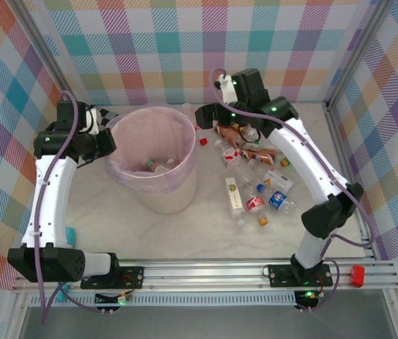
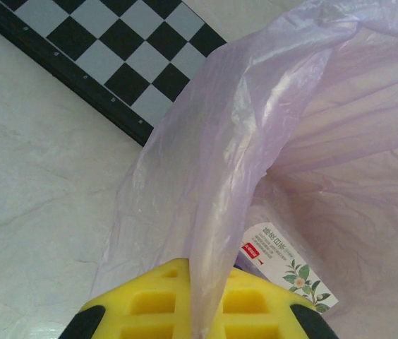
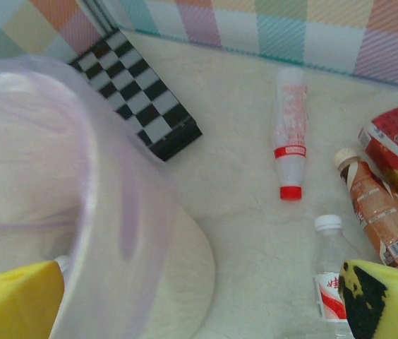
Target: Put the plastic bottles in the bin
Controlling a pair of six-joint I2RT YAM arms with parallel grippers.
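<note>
Several plastic bottles point(image 1: 255, 203) lie on the surface point(image 1: 114, 229) just right of the bin point(image 1: 164, 199), which already holds a few; most of the task remains. Left fingers point(image 2: 142, 305) are closed, pinching the bin's lilac bag point(image 2: 255, 127). Right fingers point(image 3: 15, 300), spread wide and empty, hang to the right of the bin.

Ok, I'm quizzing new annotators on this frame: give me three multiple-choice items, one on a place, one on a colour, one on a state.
1. In the top view, where do the loose bottles lie from the bin? A left B right C at the arm bases
2. Colour of the cap on the clear bottle nearest the far wall? A red B green C black
3. The left gripper is: A open B shut on the lilac bag C shut on a bottle
B, they scatter to its right; A, it shows red; B, the bag is pinched in it.
</note>
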